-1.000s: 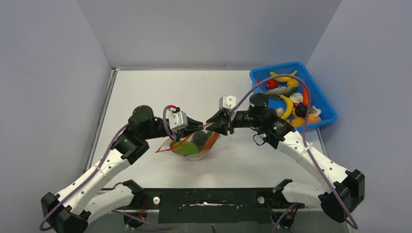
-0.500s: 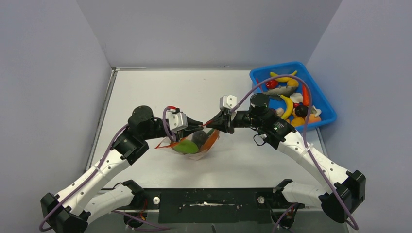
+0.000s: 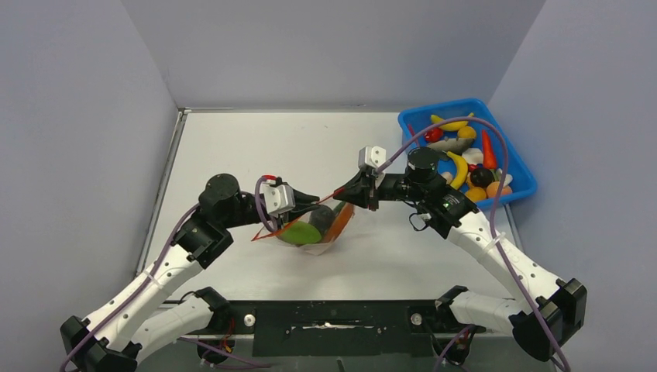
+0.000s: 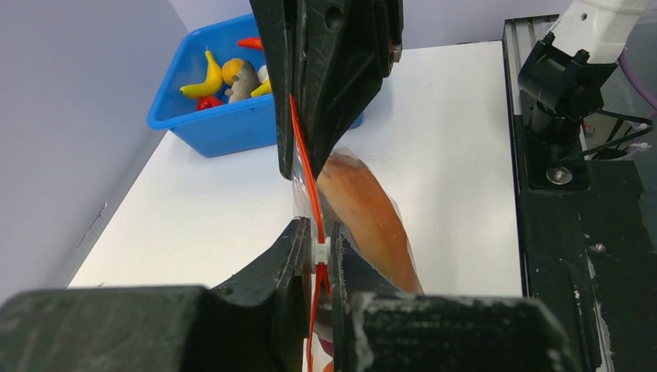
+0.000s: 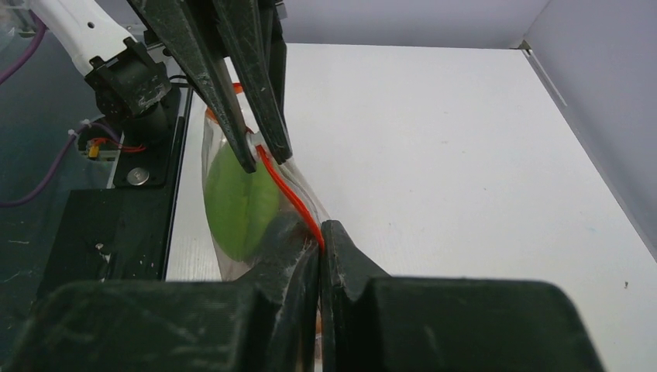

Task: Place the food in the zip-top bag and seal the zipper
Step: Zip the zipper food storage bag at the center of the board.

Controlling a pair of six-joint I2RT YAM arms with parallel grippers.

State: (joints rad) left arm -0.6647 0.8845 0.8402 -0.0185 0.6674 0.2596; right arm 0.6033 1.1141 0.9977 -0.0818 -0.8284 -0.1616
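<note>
The zip-top bag [image 3: 316,232] hangs between both grippers just above the table. Inside it are a green piece [image 3: 297,233], a dark piece [image 3: 320,220] and an orange carrot [image 3: 339,221]. The red-orange zipper [image 3: 335,194] runs taut along the top. My left gripper [image 3: 314,204] is shut on the zipper's white slider [image 4: 321,253]. My right gripper [image 3: 345,192] is shut on the zipper's end [image 5: 318,237]. The left wrist view shows the zipper [image 4: 304,159] and the carrot [image 4: 364,213]. The right wrist view shows the green piece [image 5: 240,200] behind the zipper [image 5: 285,188].
A blue tray [image 3: 521,167] at the back right holds several more toy foods, such as yellow bananas [image 3: 458,170] and a carrot [image 3: 489,145]. It also shows in the left wrist view [image 4: 225,132]. Grey walls stand left, back and right.
The two grippers have drawn apart along the zipper. The right one moved right and back, the left one barely moved. The bag shifted slightly with them.
</note>
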